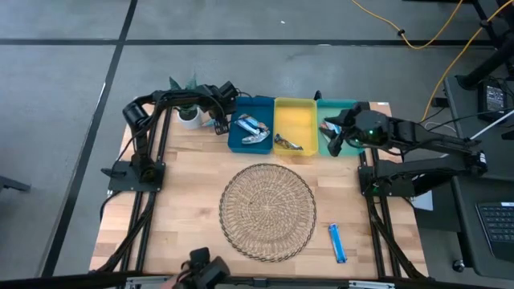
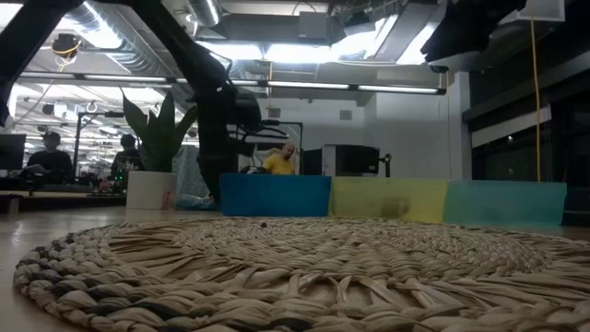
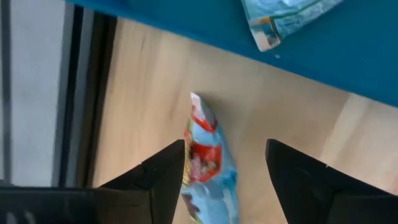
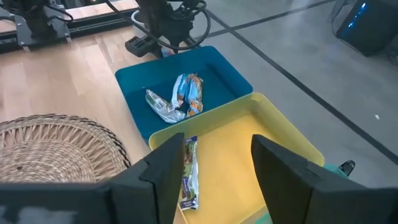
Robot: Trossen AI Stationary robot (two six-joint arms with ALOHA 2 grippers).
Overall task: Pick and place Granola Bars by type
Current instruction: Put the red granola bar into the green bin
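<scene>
**A:** Wood, not tray, is what we see under the light-blue and red bar [image 3: 208, 162]. It lies on the table [image 1: 185, 201] at the far left, just outside the blue tray [image 1: 250, 150]. The left gripper [image 3: 225, 146] hangs over it with its fingers apart, one on each side of the bar and not clamped on it.

**B:** Agreed, so we can't count that bar as placed. Inside the blue tray we see a silver bar [image 4: 160, 106] and a blue-and-orange bar [image 4: 189, 92], lying against each other.

**A:** Next along, the yellow tray [image 1: 295, 103] holds one green-edged bar [image 4: 188, 171] near its wall on the blue tray's side. The teal tray [image 1: 337, 104] is partly covered from above, so we can't tell what is in it.

**B:** The right gripper [image 4: 219, 142] covers it. It hovers at the far right over the yellow and teal trays, fingers apart and holding nothing.

**A:** The wicker mat [image 1: 267, 210] in the middle is bare. One blue bar [image 1: 337, 242] lies alone towards the near right corner.

**B:** Then we judge the sort mostly done. What's left is the bar beside the blue tray and the loose blue one.
</scene>
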